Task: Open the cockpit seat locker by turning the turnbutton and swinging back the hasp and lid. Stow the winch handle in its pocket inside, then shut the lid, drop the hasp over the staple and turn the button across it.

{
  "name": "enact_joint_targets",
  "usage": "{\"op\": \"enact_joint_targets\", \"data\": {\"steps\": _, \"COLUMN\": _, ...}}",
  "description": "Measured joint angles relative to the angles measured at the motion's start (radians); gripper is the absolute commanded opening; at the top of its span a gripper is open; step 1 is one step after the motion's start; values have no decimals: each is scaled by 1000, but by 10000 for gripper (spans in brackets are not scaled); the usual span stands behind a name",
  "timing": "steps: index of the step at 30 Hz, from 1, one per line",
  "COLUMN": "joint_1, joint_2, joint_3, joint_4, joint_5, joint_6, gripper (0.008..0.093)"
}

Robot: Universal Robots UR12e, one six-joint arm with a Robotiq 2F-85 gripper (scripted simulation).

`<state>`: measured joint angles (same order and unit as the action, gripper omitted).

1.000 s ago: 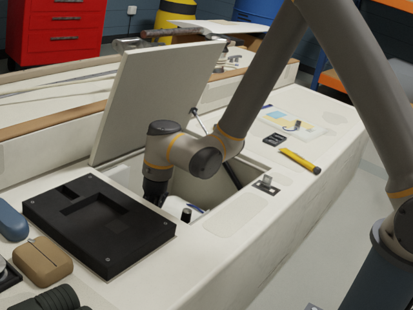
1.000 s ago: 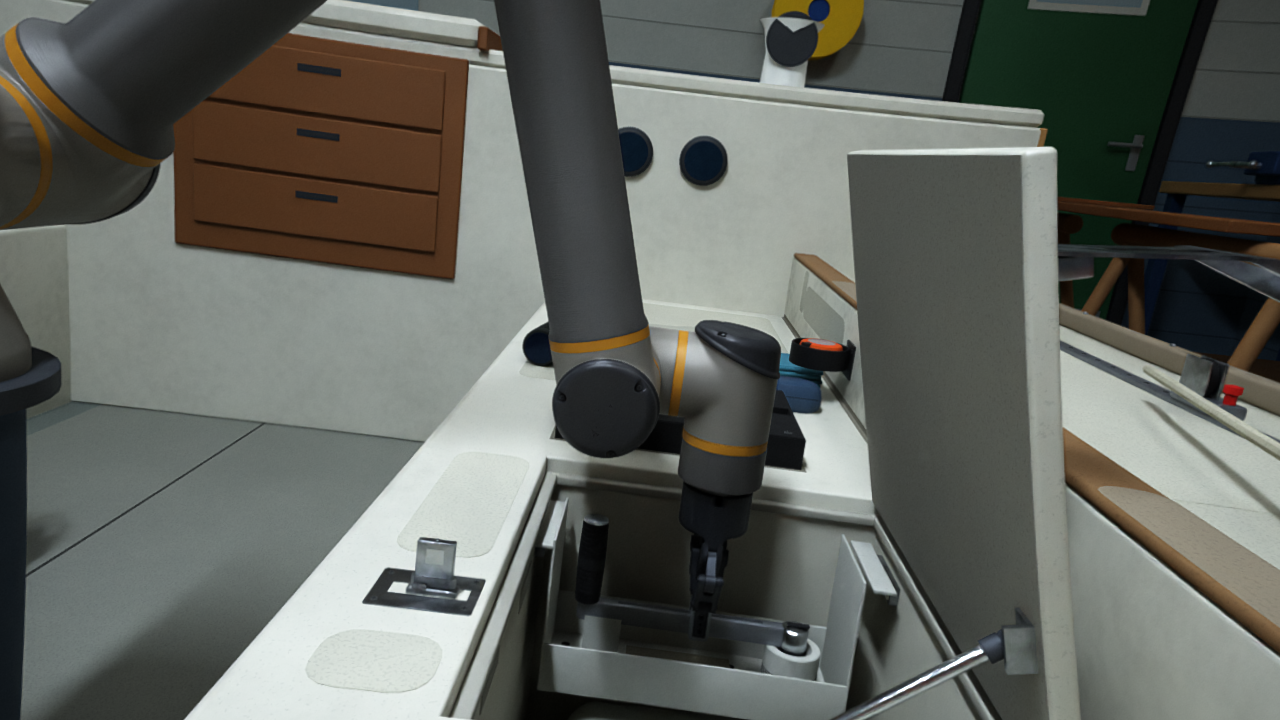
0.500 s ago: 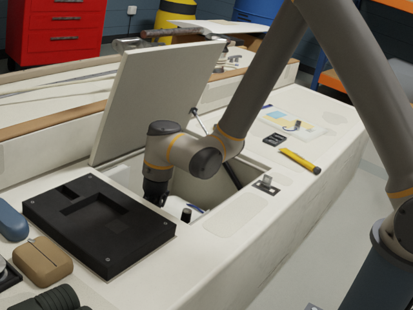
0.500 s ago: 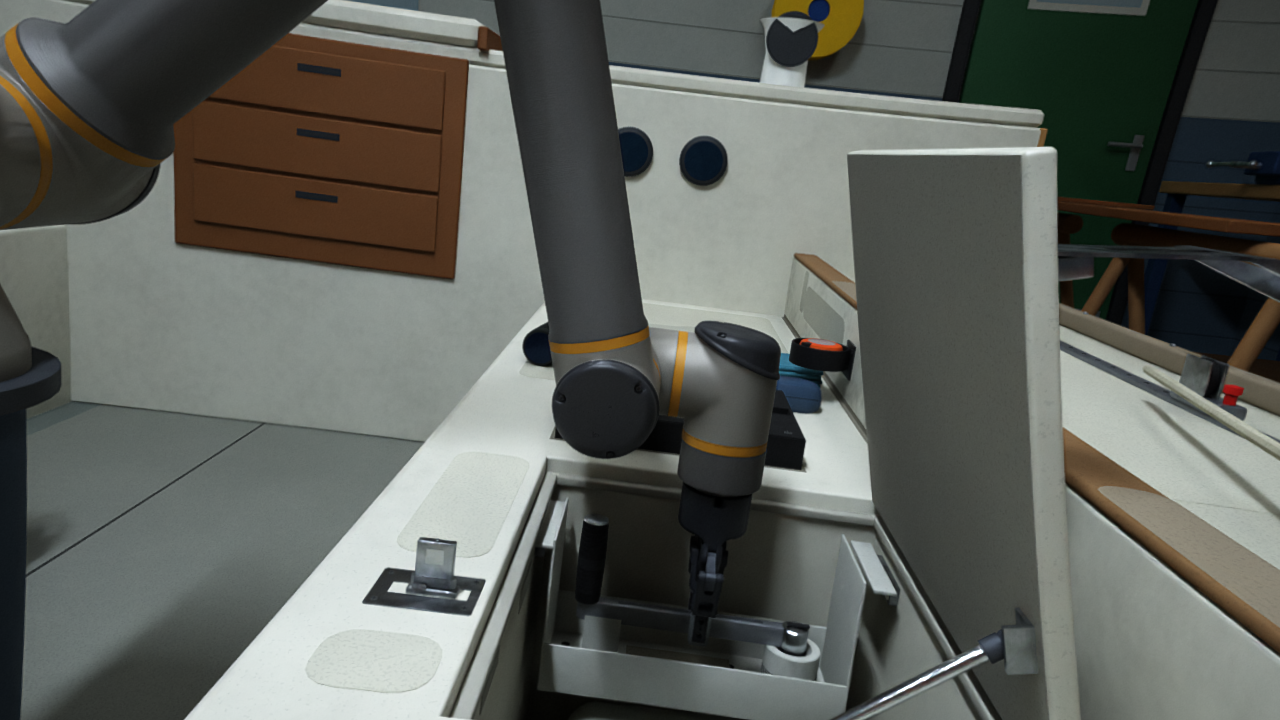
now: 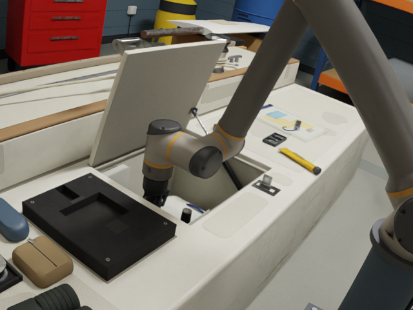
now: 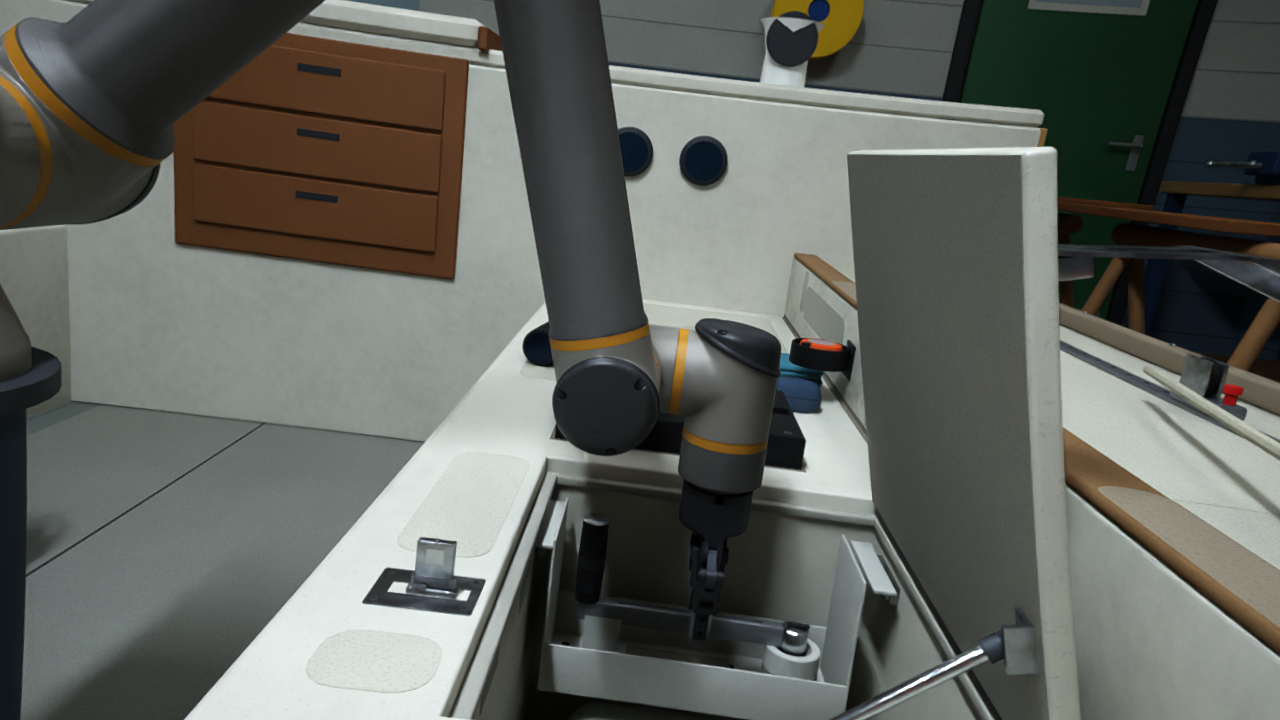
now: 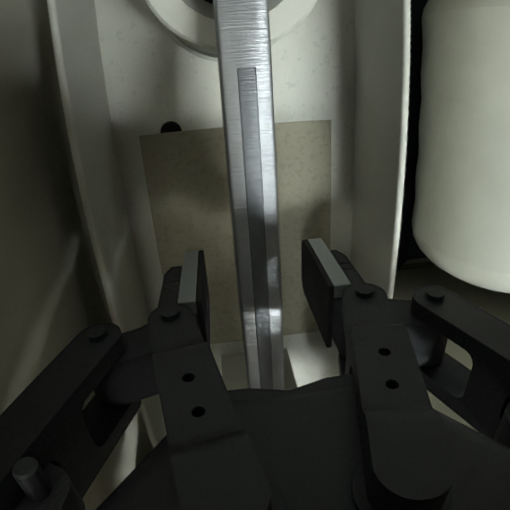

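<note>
My gripper (image 7: 254, 287) (image 6: 704, 618) reaches down into the open seat locker, over the white pocket tray (image 6: 689, 667) at its left end. The winch handle (image 6: 680, 618) lies along that tray, its steel bar (image 7: 252, 200) running between my fingers, its black grip (image 6: 591, 560) (image 5: 185, 215) standing upright at one end and its socket end (image 6: 791, 638) at the other. The lid (image 5: 156, 96) (image 6: 958, 403) stands raised, propped by a stay (image 6: 922, 681). The staple plate (image 5: 266, 186) (image 6: 428, 578) sits on the seat's front edge. The gripper is open and holds nothing.
Behind the locker runs the coaming with a wooden cap (image 5: 50, 121). A black foam tray (image 5: 96, 223) lies left of the opening. A yellow-handled tool (image 5: 300, 161) and a small black clip (image 5: 274, 139) lie on the seat to the right. A white container (image 7: 462, 150) sits inside the locker beside the pocket.
</note>
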<state>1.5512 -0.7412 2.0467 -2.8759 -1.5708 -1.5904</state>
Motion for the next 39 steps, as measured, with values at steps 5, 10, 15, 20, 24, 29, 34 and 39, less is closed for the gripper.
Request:
{"op": "enact_joint_targets", "data": {"steps": 5, "joint_1": 0, "joint_2": -8, "joint_3": 2, "joint_4": 6, "joint_5": 0, "joint_6": 0, "gripper": 440}}
{"op": "enact_joint_targets", "data": {"steps": 10, "joint_1": 0, "joint_2": -19, "joint_3": 4, "joint_4": 14, "joint_5": 0, "joint_6": 0, "gripper": 440}}
{"op": "enact_joint_targets", "data": {"steps": 15, "joint_1": 0, "joint_2": -33, "joint_3": 8, "joint_4": 25, "joint_5": 0, "joint_6": 0, "gripper": 440}}
{"op": "enact_joint_targets", "data": {"steps": 20, "joint_1": 0, "joint_2": -48, "joint_3": 11, "joint_4": 37, "joint_5": 0, "joint_6": 0, "gripper": 440}}
{"op": "enact_joint_targets", "data": {"steps": 24, "joint_1": 0, "joint_2": -59, "joint_3": 13, "joint_4": 45, "joint_5": 0, "joint_6": 0, "gripper": 440}}
{"op": "enact_joint_targets", "data": {"steps": 29, "joint_1": 0, "joint_2": -71, "joint_3": 15, "joint_4": 55, "joint_5": 0, "joint_6": 0, "gripper": 440}}
{"op": "enact_joint_targets", "data": {"steps": 34, "joint_1": 0, "joint_2": -79, "joint_3": 16, "joint_4": 62, "joint_5": 0, "joint_6": 0, "gripper": 440}}
{"op": "enact_joint_targets", "data": {"steps": 39, "joint_1": 0, "joint_2": -83, "joint_3": 17, "joint_4": 65, "joint_5": 0, "joint_6": 0, "gripper": 440}}
